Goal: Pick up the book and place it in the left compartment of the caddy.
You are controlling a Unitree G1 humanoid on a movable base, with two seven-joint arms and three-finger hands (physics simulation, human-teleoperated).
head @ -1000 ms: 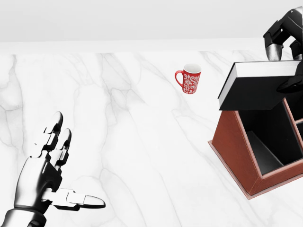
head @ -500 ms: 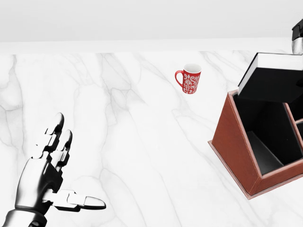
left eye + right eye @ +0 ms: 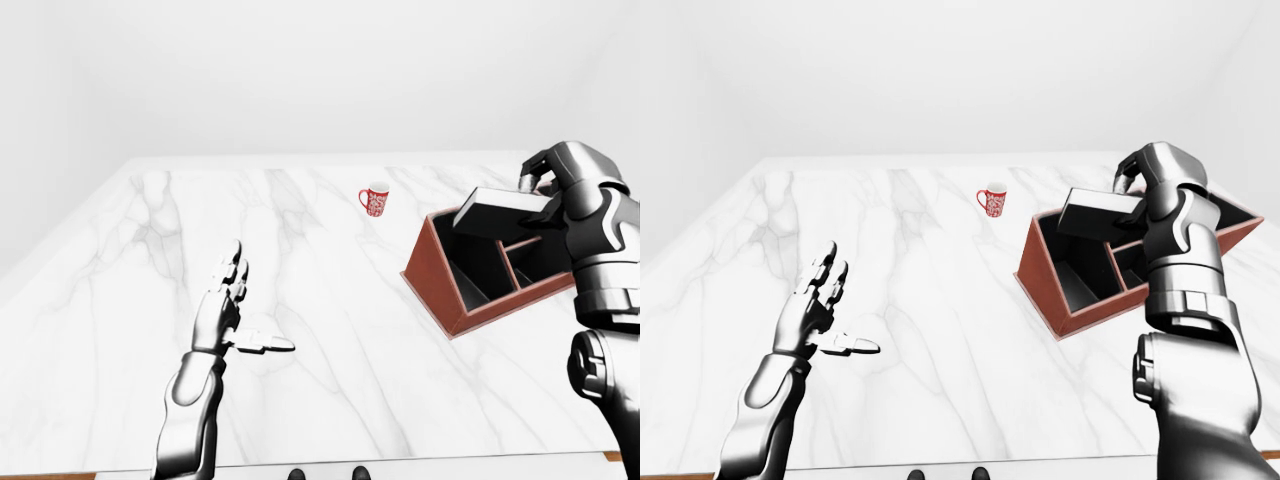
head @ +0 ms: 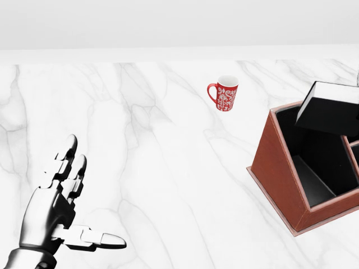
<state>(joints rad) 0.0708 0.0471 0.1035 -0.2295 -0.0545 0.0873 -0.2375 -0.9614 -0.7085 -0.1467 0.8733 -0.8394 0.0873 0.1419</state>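
Here the right robot hand (image 3: 1155, 190) has its fingers curled round a black book (image 3: 1098, 213), pinching it by its far right end. The book hangs tilted over the brown caddy (image 3: 440, 295), its lower edge above the caddy's left compartment; from these angles I cannot tell whether it touches the rim or the divider. In the head view the book (image 4: 331, 109) pokes in from the right edge, its pale page edge along the top and its dark cover facing down over the open compartment, while the caddy (image 4: 277, 174) sits at the right of the white marble desk (image 4: 157, 168). The compartment below it is dark inside, with a sloping floor showing.

The left robot hand (image 4: 59, 216) hovers over the near left part of the desk, well apart from everything, fingers spread and pointing away, thumb stuck out to the right, holding nothing.

A red mug (image 4: 224, 93) with a white pattern stands upright farther off on the desk, handle to the left, well clear of the caddy and of both hands.
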